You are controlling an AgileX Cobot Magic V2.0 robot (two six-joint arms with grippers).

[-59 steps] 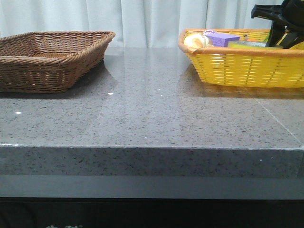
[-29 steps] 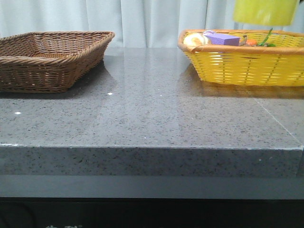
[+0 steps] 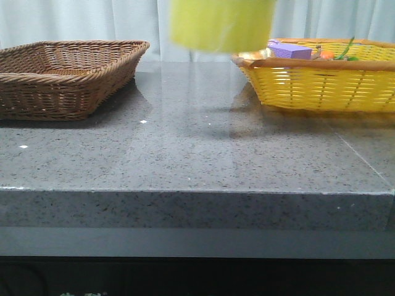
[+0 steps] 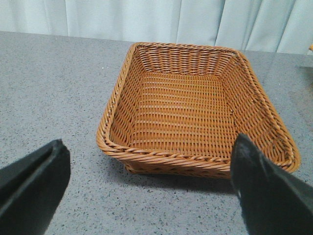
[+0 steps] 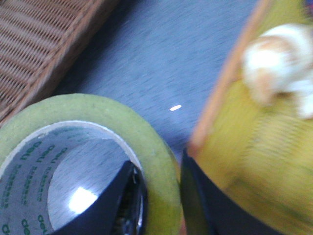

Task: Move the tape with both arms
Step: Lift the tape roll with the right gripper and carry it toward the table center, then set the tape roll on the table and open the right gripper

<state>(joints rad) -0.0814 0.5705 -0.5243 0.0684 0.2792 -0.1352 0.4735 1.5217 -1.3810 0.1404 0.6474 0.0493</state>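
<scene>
Tape [image 5: 161, 161] wall pinched between right gripper [image 5: 164, 196] fingers, aloft

Right claw [image 5: 159, 196] clamped on roll wall; left claw [image 4: 146, 188] spread wide.

Plenty of bare grey table [image 3: 197, 148] is left between the brown wicker basket [image 3: 65, 77] and the yellow basket [image 3: 321, 80], so that lane is wide open at surface level. Higher up, the air just beside the yellow basket's near corner is taken by the tape [image 3: 221, 23], which is carried there well above the stone. The brown basket's inside [image 4: 181, 112] is seen with nothing in it. The yellow basket is crowded: a purple block [image 3: 289, 50] and other small stuff are packed in.
</scene>
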